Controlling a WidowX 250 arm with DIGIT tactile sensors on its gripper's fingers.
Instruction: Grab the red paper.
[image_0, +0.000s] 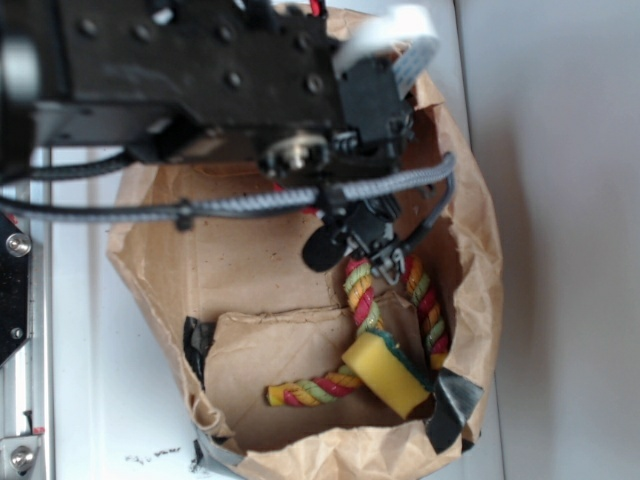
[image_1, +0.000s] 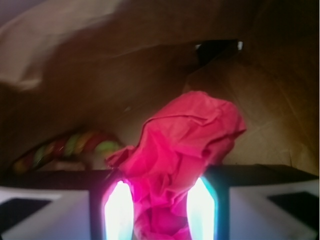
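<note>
The wrist view shows the red paper (image_1: 182, 150), a wrinkled wad with many folds, lying between the two bright fingers (image_1: 119, 210) of the tool (image_1: 160, 210). The lower part of the wad fills the gap between those fingers and its upper part bulges up and to the right above them. The fingers stand on either side of the paper and appear to touch it, so the tool is pinching the red paper, though how firmly cannot be judged. Behind the wad the brown inner wall of the paper bag (image_1: 90, 85) fills the background, creased and in shadow. At lower left in the same view a blurred stretch of the rope toy (image_1: 70, 147) shows red, yellow and green bands, low against the bag wall and beside the paper. In the exterior view the black arm (image_0: 200, 80) hangs over the open mouth of the brown paper bag (image_0: 250, 280), with grey braided cables (image_0: 250, 205) running across it, and the arm hides the tool and the red paper almost wholly. Inside the bag the rope toy (image_0: 355, 290) lies twisted, one strand reaching toward the lower left, and a yellow sponge (image_0: 385, 372) with a green edge rests against it near the right wall. The bag stands on a pale counter (image_0: 560, 240), and a metal bracket (image_0: 15, 290) with screws sits at the left edge.
</note>
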